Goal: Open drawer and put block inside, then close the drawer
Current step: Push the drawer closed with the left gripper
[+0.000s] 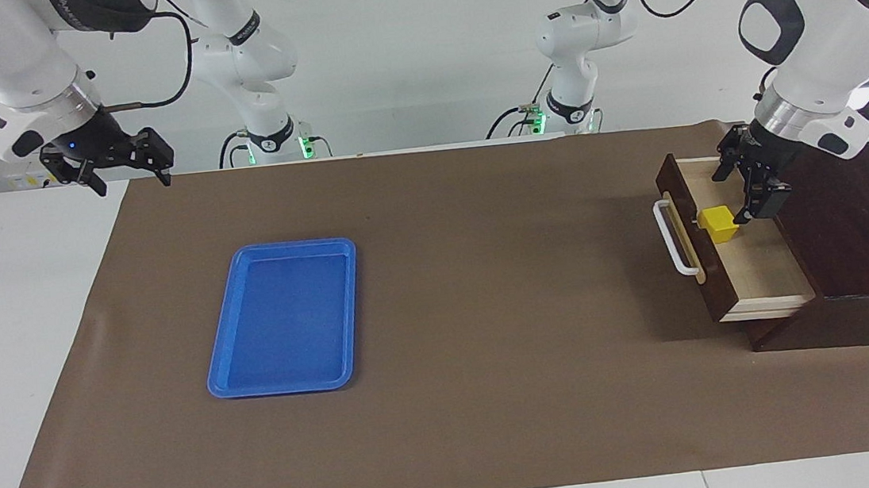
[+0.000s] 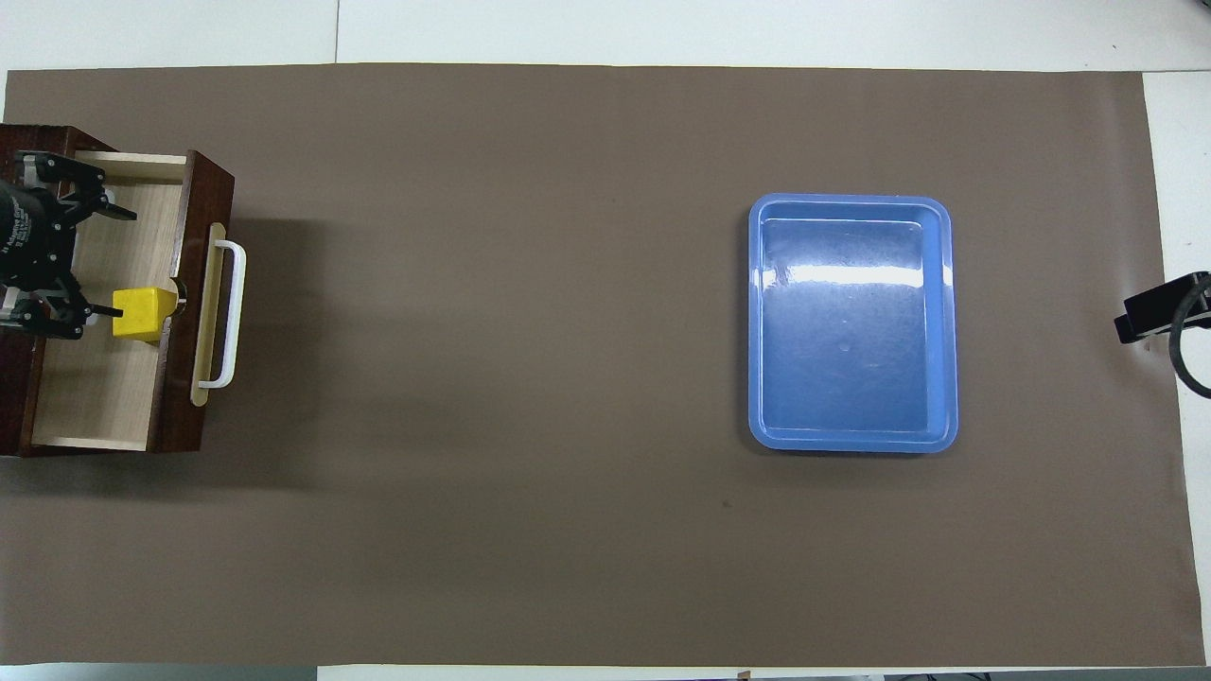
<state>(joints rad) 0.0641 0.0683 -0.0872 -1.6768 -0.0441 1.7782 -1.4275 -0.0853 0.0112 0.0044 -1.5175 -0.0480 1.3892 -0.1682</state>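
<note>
Drawer (image 1: 755,265) pulled out at the left arm's end of the table, pale wood floor showing, white bar handle (image 1: 671,237) on its front facing the table's middle. Block (image 1: 719,223) sits inside the drawer on the floor, tight against the inside of the front panel, about midway along it; overhead view shows the same — block (image 2: 142,314) just inside the front, handle (image 2: 227,314) outside.

Left gripper (image 1: 748,183) is raised over the drawer, above and slightly to the side of the block away from the robots, fingers spread wide, nothing between them, not touching the block. In the overhead view the left gripper (image 2: 99,260) comes in at the frame edge over the drawer's cabinet end.

Right gripper (image 1: 127,178) waits up in the air over the table edge at the right arm's end, fingers apart, empty. Only a dark bit at the overhead frame edge there, cannot tell what it is.

1 blue tray (image 1: 282,318) lies flat on the brown mat (image 1: 497,397), toward the right arm's end, well apart from the drawer.
</note>
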